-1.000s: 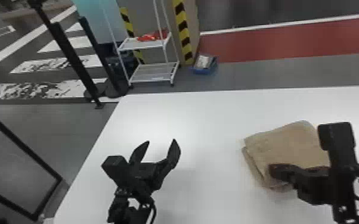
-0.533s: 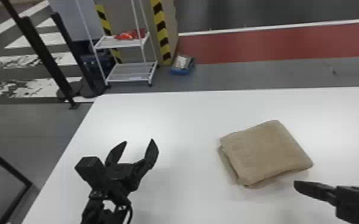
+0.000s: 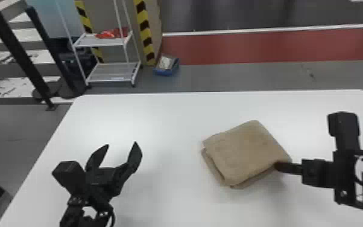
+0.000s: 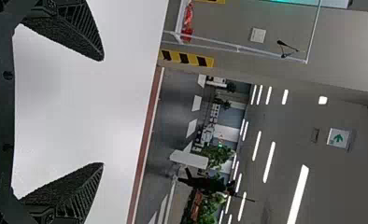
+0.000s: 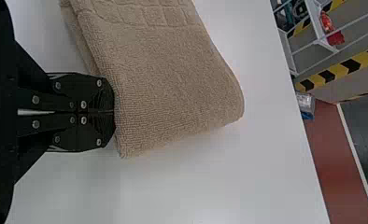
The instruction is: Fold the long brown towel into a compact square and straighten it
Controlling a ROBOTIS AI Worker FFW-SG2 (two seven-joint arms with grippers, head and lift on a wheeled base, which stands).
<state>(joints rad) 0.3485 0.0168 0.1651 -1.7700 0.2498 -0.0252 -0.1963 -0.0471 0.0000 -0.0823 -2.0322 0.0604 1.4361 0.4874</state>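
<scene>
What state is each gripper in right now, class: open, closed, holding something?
Left gripper: open, nothing between its fingers.
Right gripper: closed, tips at the folded brown towel's edge; whether any cloth is pinched cannot be told.

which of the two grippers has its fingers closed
The right gripper, the one at the towel's edge: its fingers are together. The left gripper, away from the towel, has its fingers spread wide.

Bright | ceiling strips [image 4: 298, 193] lit | pale glare on table [image 3: 114, 120] | soft shadows, edges uncertain
</scene>
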